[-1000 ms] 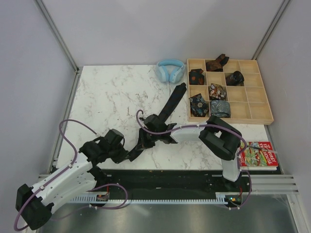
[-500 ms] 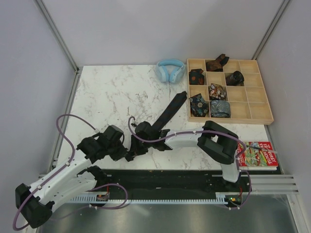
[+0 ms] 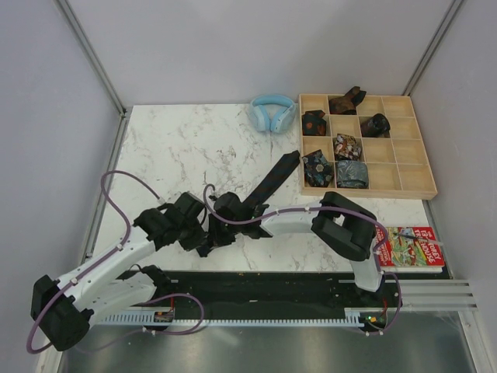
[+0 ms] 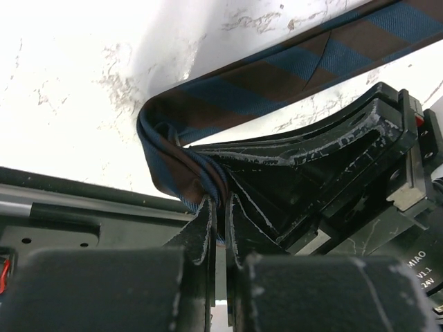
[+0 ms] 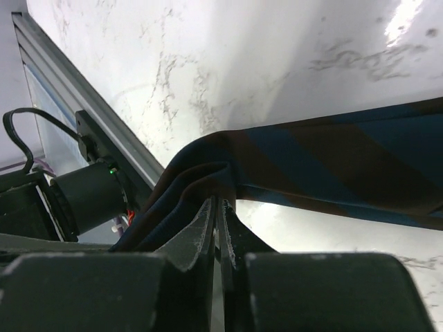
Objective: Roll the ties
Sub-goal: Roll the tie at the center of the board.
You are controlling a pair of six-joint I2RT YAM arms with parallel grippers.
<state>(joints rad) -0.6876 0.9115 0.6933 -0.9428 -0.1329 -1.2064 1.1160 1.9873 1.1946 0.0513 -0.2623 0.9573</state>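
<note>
A dark tie with brown and blue stripes [image 3: 272,177] lies diagonally on the marble table, its pointed tip toward the wooden tray. Its near end is folded into a loop. My left gripper [image 3: 208,239] is shut on that folded end; the fold [image 4: 181,158] shows just past its fingertips [image 4: 220,211]. My right gripper [image 3: 221,228] is shut on the same tie right beside it, the fabric [image 5: 291,162] bunched at its fingertips [image 5: 219,207]. Several rolled ties [image 3: 346,146] sit in the tray's compartments.
The wooden compartment tray [image 3: 404,179] stands at the back right. Light blue headphones [image 3: 272,112] lie left of it. A colourful book [image 3: 411,247] lies at the near right edge. The table's front rail [image 3: 272,287] runs just in front of both grippers.
The right gripper moved slightly left and toward the front edge, while the left one stayed roughly in place. The tie's tip slid away from the headphones, and the right gripper closed in on the left one.
</note>
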